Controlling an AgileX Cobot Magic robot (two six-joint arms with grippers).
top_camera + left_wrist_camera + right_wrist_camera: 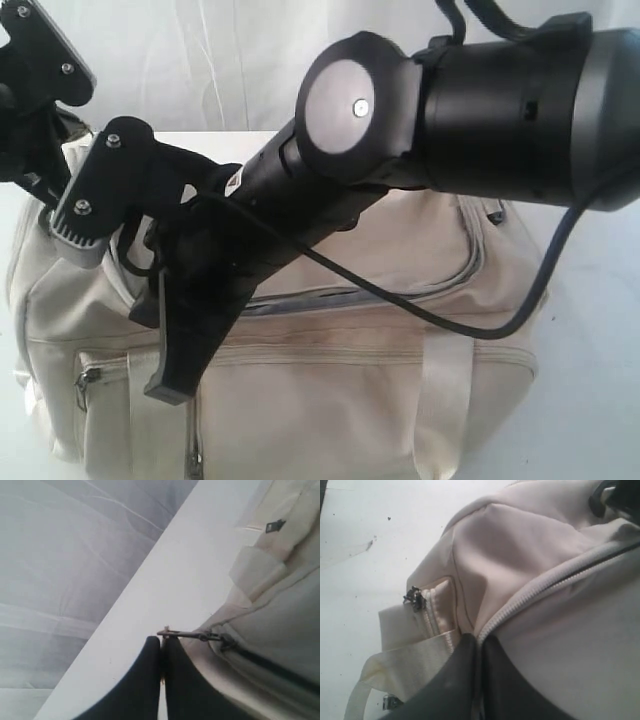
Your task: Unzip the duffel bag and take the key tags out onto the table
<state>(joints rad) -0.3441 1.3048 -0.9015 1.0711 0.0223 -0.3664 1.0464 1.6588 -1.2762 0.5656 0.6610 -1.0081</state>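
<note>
The table (600,380) is a plain white surface extending past the bag on all visible sides. The duffel bag (400,380) rests on the table, a long side with a zipped pocket facing the exterior camera. The right arm (500,100) spans the exterior view from the right and descends to the bag's top left area.

The left gripper (161,642) has its fingers pressed together, pinching the metal zipper pull (187,635) at the bag's end, well above the table surface. The right gripper (478,642) has its fingers closed on the bag fabric where the main zipper (540,587) runs down between the fingertips. In the right wrist view the visible zipper teeth are meshed. A side pocket zipper (422,607) and a satin strap (410,665) lie just beside this gripper.
</note>
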